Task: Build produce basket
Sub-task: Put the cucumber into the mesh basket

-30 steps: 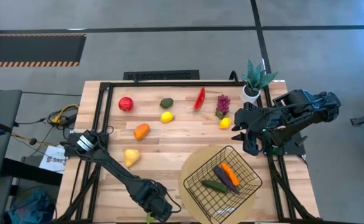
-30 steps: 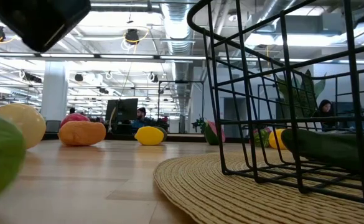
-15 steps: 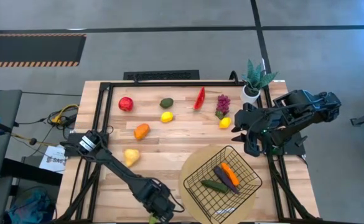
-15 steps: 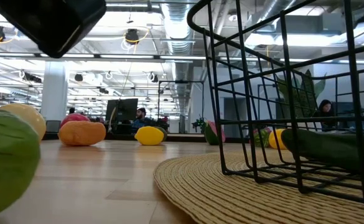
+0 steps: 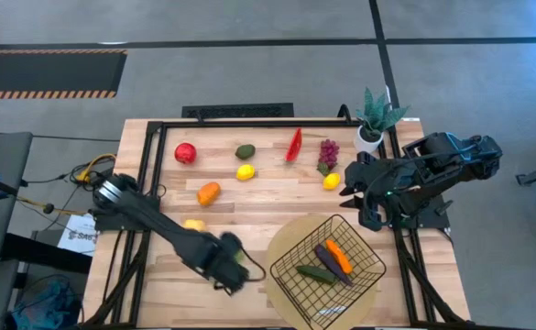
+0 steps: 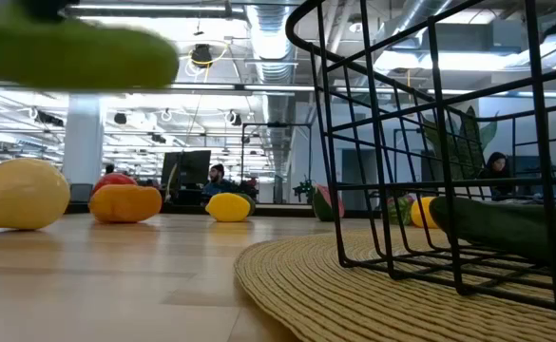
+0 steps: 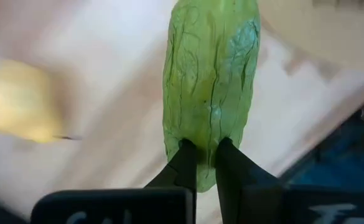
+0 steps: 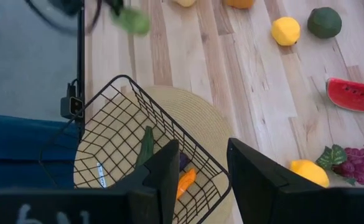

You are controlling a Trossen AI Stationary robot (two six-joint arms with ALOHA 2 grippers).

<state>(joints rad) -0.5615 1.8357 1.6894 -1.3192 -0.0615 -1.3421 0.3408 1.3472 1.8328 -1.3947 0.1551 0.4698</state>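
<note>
Just beside the basket, on its arm-side flank: left gripper clenched on a pale green vegetable, lifted clear of the table. Pinched only at one end, fingertips nipping the tip while the rest hangs free, so could swing, twist out, or clip the flared wire rim on the way over. Inside the basket, sitting on a round tan mat: a dark cucumber, a purple aubergine, an orange carrot. Beyond the basket, right gripper spread apart, grasping nothing, hovering just off the far rim near a lemon; collision risk looks low unless both converge. Farther from the basket, loose on the wood: orange, apple.
</note>
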